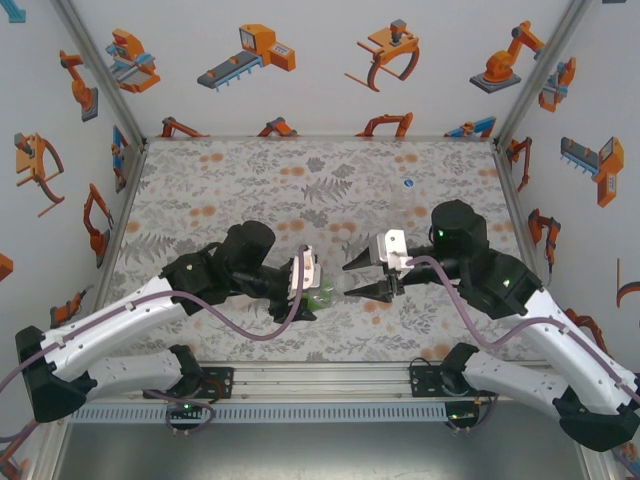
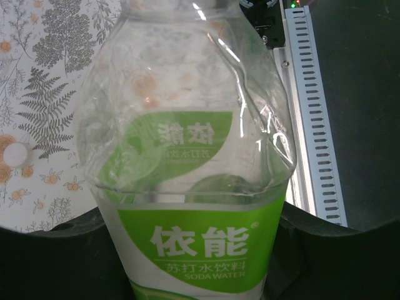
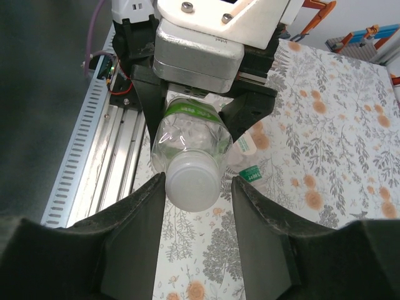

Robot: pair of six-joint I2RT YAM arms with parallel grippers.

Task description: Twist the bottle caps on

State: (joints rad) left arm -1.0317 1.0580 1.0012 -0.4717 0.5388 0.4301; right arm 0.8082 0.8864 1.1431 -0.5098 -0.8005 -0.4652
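L tool (image 1: 316,290) clamped on bottle (image 2: 187,156); R tool (image 3: 199,190) jaws apart round cap (image 3: 192,181), centre frame: close squarely, then twist w/o tilting.

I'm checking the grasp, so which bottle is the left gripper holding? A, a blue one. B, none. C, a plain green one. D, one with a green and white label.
D: the left gripper is clamped on a clear bottle whose green-and-white label faces the left wrist camera.
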